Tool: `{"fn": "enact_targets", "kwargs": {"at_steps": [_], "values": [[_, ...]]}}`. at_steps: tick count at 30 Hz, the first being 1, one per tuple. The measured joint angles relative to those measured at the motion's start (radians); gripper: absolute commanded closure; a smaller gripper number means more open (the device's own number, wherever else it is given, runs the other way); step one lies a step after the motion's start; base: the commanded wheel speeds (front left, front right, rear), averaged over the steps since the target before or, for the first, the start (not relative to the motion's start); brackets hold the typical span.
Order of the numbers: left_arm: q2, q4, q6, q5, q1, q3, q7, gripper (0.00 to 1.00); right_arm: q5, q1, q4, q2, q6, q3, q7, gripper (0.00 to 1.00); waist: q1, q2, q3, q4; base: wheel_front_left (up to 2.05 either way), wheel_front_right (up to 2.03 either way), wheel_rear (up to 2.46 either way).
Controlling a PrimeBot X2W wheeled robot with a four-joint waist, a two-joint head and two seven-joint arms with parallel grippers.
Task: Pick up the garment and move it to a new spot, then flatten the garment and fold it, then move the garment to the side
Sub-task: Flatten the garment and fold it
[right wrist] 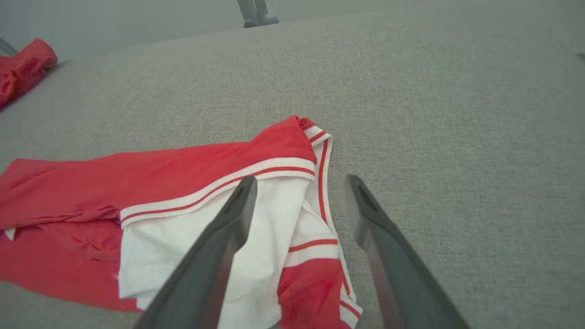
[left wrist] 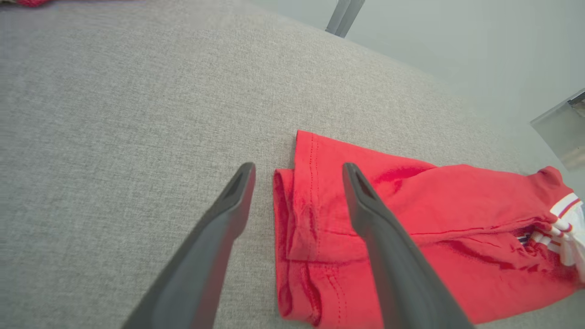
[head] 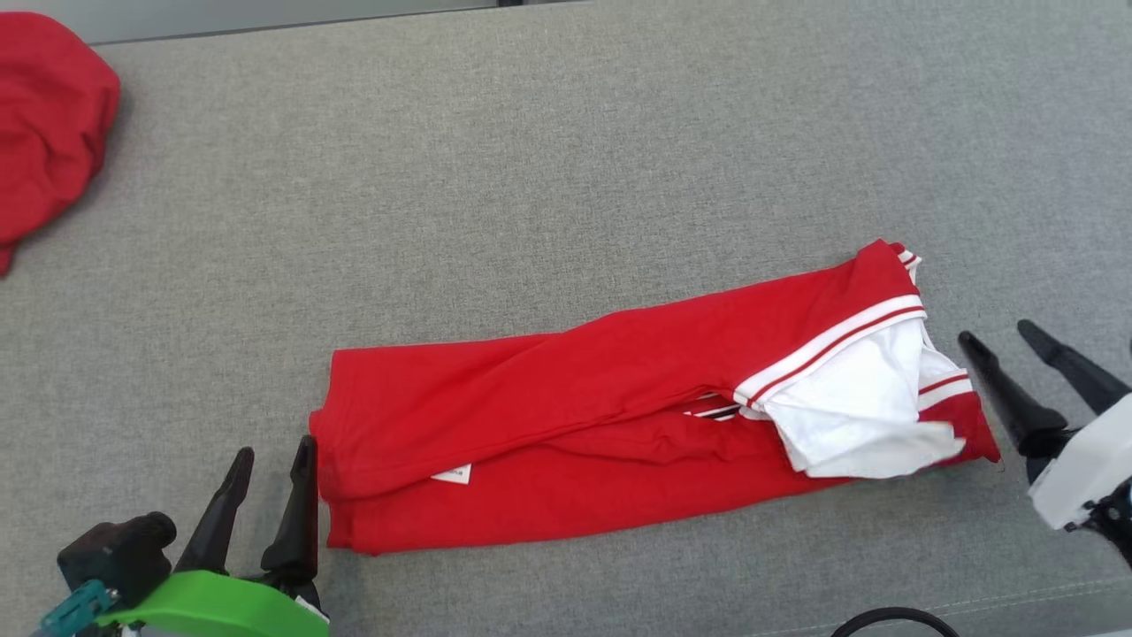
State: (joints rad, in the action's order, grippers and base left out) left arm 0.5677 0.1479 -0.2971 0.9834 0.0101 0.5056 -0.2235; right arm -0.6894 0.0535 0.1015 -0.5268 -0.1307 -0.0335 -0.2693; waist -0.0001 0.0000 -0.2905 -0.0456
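Observation:
The garment (head: 619, 416) is a red shirt with white, red-striped trim, folded into a long band across the grey cloth surface (head: 566, 159). Its white collar end lies at the right, its red hem end at the left. My left gripper (head: 270, 456) stands open at the hem end, fingers apart and holding nothing. In the left wrist view the left gripper (left wrist: 299, 170) straddles the hem edge of the garment (left wrist: 411, 228). My right gripper (head: 1004, 336) is open just right of the collar end. From the right wrist, the right gripper (right wrist: 301, 183) hangs over the garment (right wrist: 183, 183).
A second red cloth (head: 49, 124) lies bunched at the far left corner, also seen as red cloth (right wrist: 23, 68) in the right wrist view. A black cable loop (head: 893, 619) shows at the bottom edge. A metal leg (left wrist: 345, 16) stands beyond the surface's far edge.

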Motion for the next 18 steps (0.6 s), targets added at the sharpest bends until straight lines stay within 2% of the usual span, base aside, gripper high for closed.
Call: {"fn": "enact_targets", "kwargs": {"at_steps": [3, 5, 6, 8, 12, 18], "values": [[-0.004, 0.012, -0.011, -0.092, 0.022, -0.052, -0.033, 0.0, 0.03, -0.001, -0.005, -0.011, 0.0, 0.039, -0.028, 0.0, 0.0, 0.0, 0.01, 0.005, 0.0, 0.0, 0.0], [-0.019, 0.016, -0.029, -0.194, 0.022, -0.105, -0.035, 0.0, 0.038, 0.018, -0.034, 0.014, 0.0, 0.034, -0.046, 0.0, 0.0, 0.0, 0.008, 0.01, 0.0, 0.0, 0.0], [-0.019, 0.016, -0.029, -0.194, 0.022, -0.105, -0.035, 0.0, 0.038, 0.018, -0.034, 0.014, 0.0, 0.034, -0.046, 0.0, 0.0, 0.0, 0.008, 0.01, 0.0, 0.0, 0.0], [-0.081, 0.038, -0.021, -0.283, 0.02, -0.163, -0.038, 0.0, 0.06, 0.052, -0.08, 0.035, 0.0, 0.002, -0.063, 0.0, 0.0, 0.0, 0.002, 0.018, 0.0, 0.0, 0.0], [-0.179, 0.023, 0.045, -0.426, 0.021, -0.224, -0.039, 0.0, 0.116, 0.126, -0.21, 0.064, 0.0, -0.037, -0.064, 0.0, 0.0, 0.0, -0.012, 0.051, 0.0, 0.0, 0.0], [-0.333, -0.016, 0.165, -0.518, 0.03, -0.329, -0.039, 0.0, 0.148, 0.178, -0.352, 0.063, 0.0, -0.075, -0.058, 0.0, 0.0, 0.0, -0.026, 0.115, 0.0, 0.0, 0.0]]}}
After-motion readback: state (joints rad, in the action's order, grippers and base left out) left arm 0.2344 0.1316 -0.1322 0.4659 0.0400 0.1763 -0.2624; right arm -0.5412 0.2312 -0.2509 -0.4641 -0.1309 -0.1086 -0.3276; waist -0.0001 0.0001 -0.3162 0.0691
